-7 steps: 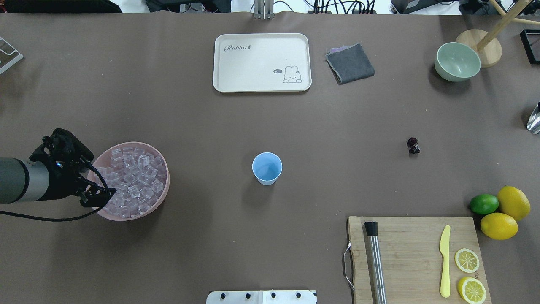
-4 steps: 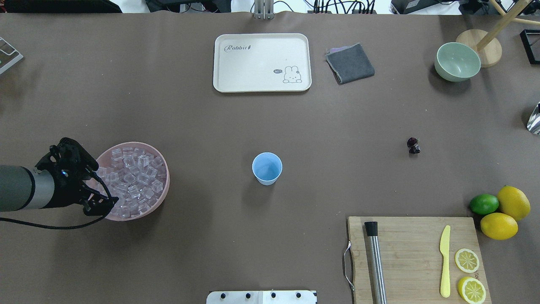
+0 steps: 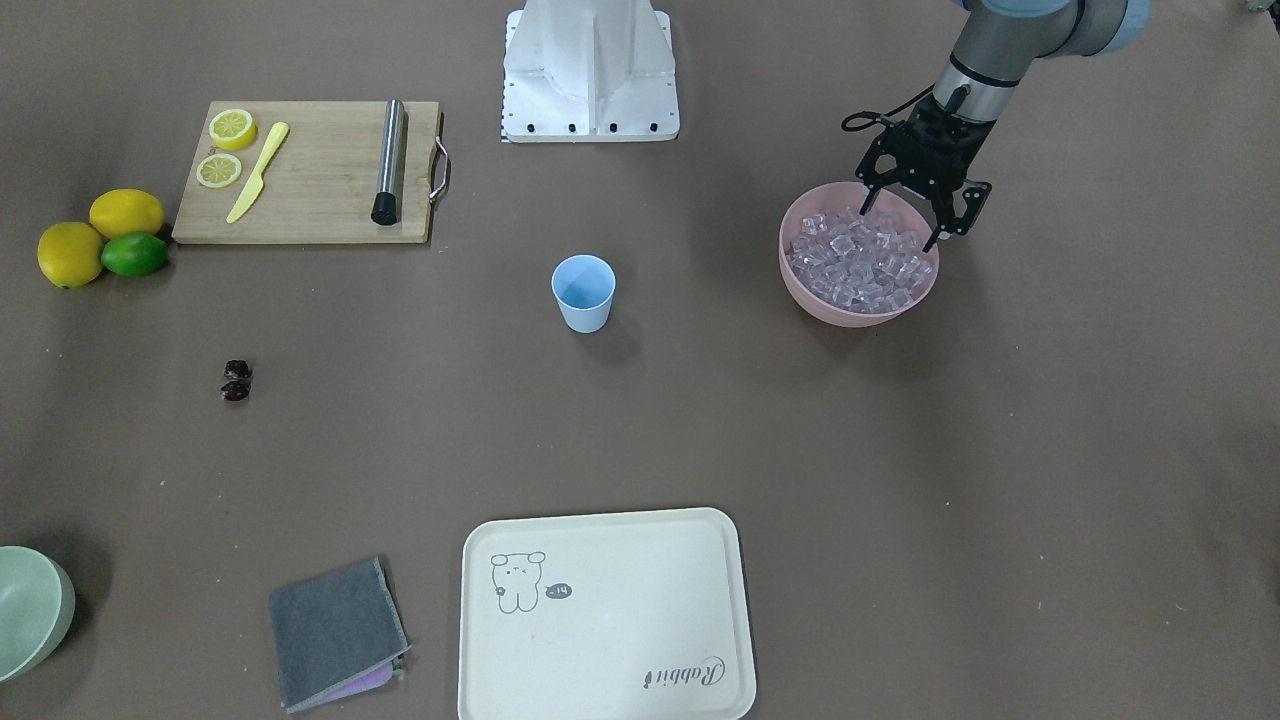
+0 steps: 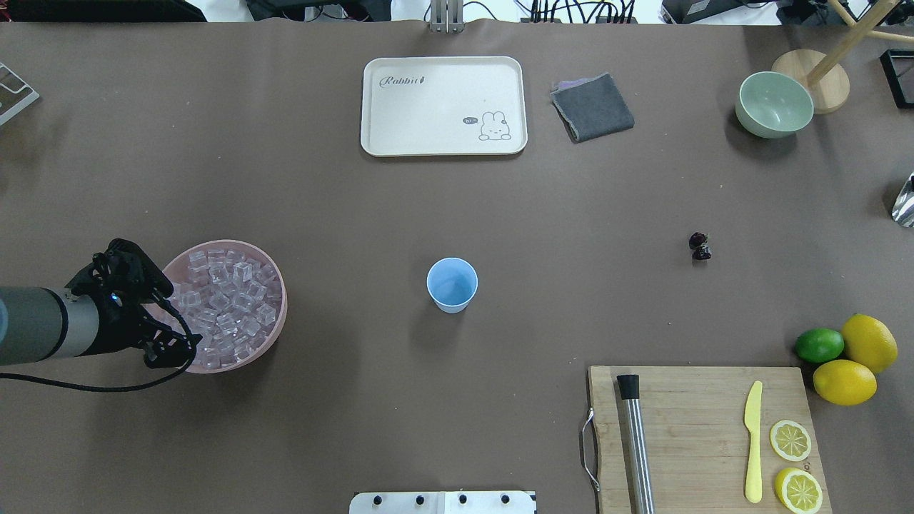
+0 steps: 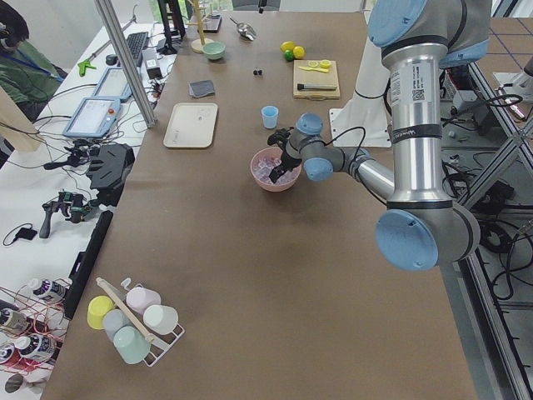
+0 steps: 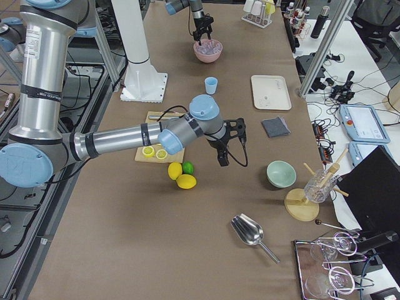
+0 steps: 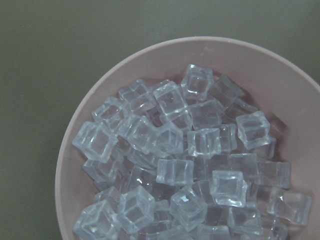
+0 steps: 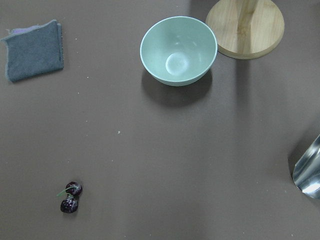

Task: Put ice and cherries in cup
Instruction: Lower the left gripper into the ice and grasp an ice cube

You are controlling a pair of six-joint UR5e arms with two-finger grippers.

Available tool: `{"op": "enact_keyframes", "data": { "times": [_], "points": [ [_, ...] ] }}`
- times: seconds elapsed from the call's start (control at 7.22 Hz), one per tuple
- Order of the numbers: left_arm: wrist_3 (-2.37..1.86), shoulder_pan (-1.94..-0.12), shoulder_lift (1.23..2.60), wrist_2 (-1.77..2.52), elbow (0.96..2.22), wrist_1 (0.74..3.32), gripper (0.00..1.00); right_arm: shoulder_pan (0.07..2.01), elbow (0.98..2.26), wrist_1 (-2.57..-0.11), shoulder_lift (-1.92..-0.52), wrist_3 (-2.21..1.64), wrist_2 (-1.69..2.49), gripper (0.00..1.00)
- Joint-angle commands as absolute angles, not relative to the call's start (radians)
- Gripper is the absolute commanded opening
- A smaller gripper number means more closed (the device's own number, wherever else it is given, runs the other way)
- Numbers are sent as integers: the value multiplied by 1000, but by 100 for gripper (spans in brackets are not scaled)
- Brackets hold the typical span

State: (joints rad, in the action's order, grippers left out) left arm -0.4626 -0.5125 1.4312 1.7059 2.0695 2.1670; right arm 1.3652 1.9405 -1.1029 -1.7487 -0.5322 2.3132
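The light blue cup (image 4: 452, 284) stands upright mid-table, also in the front view (image 3: 583, 292). Several clear ice cubes (image 4: 228, 303) fill a pink bowl (image 4: 283, 303); the left wrist view shows them close below (image 7: 190, 160). My left gripper (image 4: 175, 318) is open and empty, its fingers hanging just over the bowl's near-left rim (image 3: 905, 228). The dark cherries (image 4: 700, 245) lie on the table to the right, also in the right wrist view (image 8: 70, 197). My right gripper (image 6: 224, 155) shows only at the top edge of the left view and in the exterior right view, above the table near the lemons; I cannot tell if it is open.
A cream tray (image 4: 443, 107), a grey cloth (image 4: 593, 107) and a pale green bowl (image 4: 775, 103) lie at the far side. A cutting board (image 4: 700, 435) with a steel rod, yellow knife and lemon slices is near right, beside two lemons and a lime (image 4: 819, 345).
My left gripper has shifted a little toward the bowl's near-left rim and looks lower over the ice. The fingers stay open. The cup and cherries have not moved.
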Motion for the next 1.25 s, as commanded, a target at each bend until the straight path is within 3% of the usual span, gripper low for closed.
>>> {"op": "enact_keyframes", "data": {
  "times": [0.0, 0.83, 1.11],
  "points": [
    [-456, -506, 1434, 1701, 2050, 2166, 97, 1365, 1939, -1103, -1749, -532, 2313, 100],
    [-457, -466, 1440, 1649, 2037, 2166, 97, 1362, 1937, -1103, -1753, -531, 2313, 100],
    [-456, -466, 1440, 1649, 2034, 2166, 92, 1361, 1937, -1103, -1753, -531, 2312, 100]
  ]
}}
